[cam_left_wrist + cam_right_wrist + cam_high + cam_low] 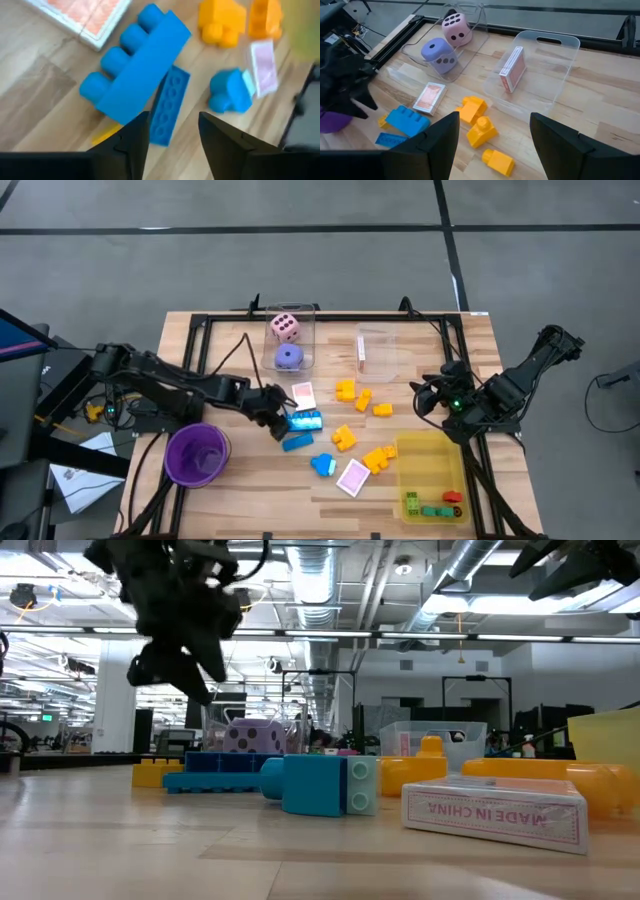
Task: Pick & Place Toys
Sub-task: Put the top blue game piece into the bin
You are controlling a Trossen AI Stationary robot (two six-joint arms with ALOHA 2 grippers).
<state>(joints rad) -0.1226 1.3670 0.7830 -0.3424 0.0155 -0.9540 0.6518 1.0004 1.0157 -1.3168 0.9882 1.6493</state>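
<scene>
My left gripper [272, 420] is open and empty, just left of a big blue studded block [135, 75] and a flat blue block [169, 111], which lie on the table. In the low view it [175, 665] hangs above the table. A light blue block [230, 92], orange and yellow blocks [358, 395] and pink-white cards [303, 395] lie around them. A pink die [455, 27] and a purple die [438, 52] sit in a clear box. My right gripper [428, 395] is open and empty at the table's right, above the wood.
A purple cup [197, 453] stands at the near left, close to my left arm. A second clear box [540, 70] holds a card deck [512, 70]. A yellow tray [432, 470] at the near right holds small green and red pieces [432, 505]. A black frame [200, 325] borders the table.
</scene>
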